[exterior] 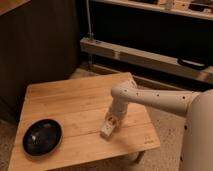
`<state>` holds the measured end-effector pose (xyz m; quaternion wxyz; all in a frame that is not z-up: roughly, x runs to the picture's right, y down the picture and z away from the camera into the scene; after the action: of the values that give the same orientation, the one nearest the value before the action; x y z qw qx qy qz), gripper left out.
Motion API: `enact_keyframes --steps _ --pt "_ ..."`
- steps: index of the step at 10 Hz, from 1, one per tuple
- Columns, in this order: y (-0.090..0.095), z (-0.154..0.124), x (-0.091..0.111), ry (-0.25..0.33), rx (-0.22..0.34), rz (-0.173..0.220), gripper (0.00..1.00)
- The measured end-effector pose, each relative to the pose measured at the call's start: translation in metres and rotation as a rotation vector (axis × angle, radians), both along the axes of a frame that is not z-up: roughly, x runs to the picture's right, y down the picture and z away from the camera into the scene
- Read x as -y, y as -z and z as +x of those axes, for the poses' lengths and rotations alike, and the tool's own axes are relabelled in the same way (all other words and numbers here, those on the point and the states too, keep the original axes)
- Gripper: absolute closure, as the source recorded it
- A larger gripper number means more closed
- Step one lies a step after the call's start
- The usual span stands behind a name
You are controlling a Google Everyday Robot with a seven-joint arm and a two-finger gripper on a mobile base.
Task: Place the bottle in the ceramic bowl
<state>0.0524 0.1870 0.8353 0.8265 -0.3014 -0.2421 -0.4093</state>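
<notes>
Bowl first: at the far left, near the front corner of the wooden table (75, 100), we see the ceramic bowl (42, 137), black, glossy and with nothing in it. Bare planks lie between it and the bottle (106, 130), which shows as a small white oblong toward the table's right front, well apart from the bowl. Its long axis seems to run from upper right down to lower left, roughly in line with the tool above it, though we cannot say whether it rests on the wood or hangs just clear of it.

Right at the bottle's upper end is the gripper (113, 121), pointed steeply down, with the white arm (150, 100) reaching in from the right. We cannot tell whether the gripper is spread around the bottle or clamped on it.

As we judge it, the coming move turns on one relation: the bowl lies to the left of the gripper and slightly nearer the front edge, so the carry runs leftward across the planks.

We can read no brand, label or writing on anything.
</notes>
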Motion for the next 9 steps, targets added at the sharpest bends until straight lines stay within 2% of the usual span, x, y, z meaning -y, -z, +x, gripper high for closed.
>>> enact_keyframes --steps 3,4,6,7,9 --pt "-0.001 -0.012 -0.003 0.012 0.007 -0.011 0.68" --pt "0.007 -0.028 0.001 0.018 0.007 -0.015 0.81" --pt "0.033 -0.055 0.008 0.029 0.023 -0.019 0.98" --pt "0.051 -0.078 0.005 0.052 0.051 -0.019 1.0" --pt "0.076 -0.121 -0.006 0.097 0.104 -0.015 1.0"
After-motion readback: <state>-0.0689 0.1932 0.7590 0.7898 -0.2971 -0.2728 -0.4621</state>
